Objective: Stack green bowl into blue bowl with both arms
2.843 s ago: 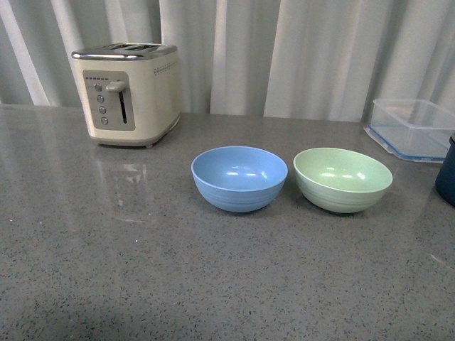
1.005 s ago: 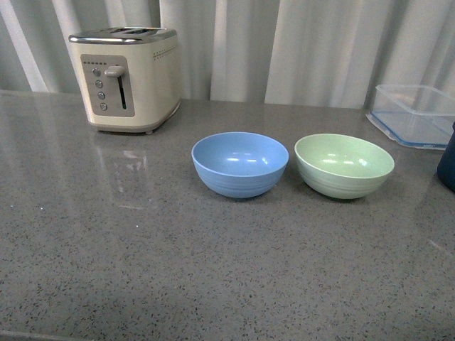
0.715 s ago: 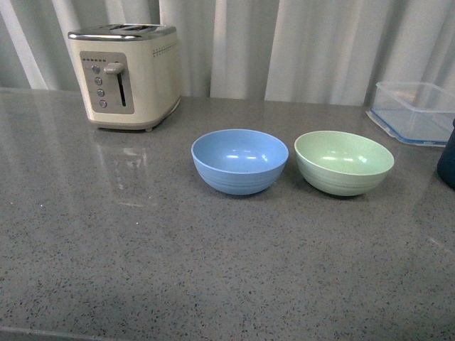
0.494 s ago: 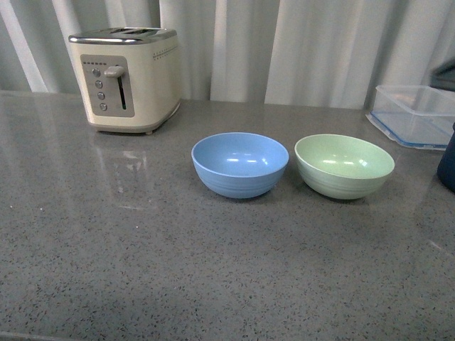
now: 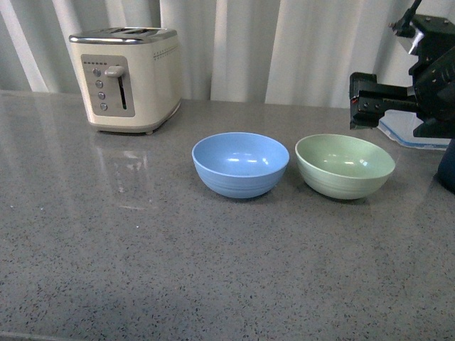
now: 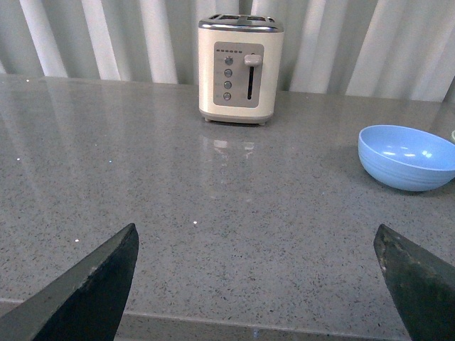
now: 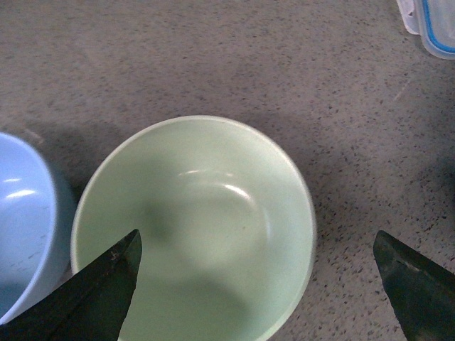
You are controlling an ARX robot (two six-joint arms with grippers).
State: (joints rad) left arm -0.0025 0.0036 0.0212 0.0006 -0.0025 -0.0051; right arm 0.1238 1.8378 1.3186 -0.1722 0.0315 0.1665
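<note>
The blue bowl (image 5: 240, 165) and the green bowl (image 5: 345, 165) stand side by side on the grey counter, a small gap between them, both empty. My right gripper (image 5: 360, 101) is open and hovers above the green bowl's far right side. In the right wrist view its fingers (image 7: 99, 291) spread wide over the green bowl (image 7: 192, 227), with the blue bowl's rim (image 7: 25, 227) beside it. My left gripper (image 6: 254, 238) is open and empty, low over bare counter near the front edge. The blue bowl (image 6: 407, 156) lies well off to its side. The left arm is out of the front view.
A cream toaster (image 5: 128, 78) stands at the back left and also shows in the left wrist view (image 6: 240, 67). A clear container (image 5: 399, 135) with a blue-edged rim sits at the back right, partly behind my right arm. A dark navy pot (image 5: 448, 167) is at the right edge.
My right arm has come into the front view at the upper right and now hangs over the green bowl. Both bowls stay where they were.
</note>
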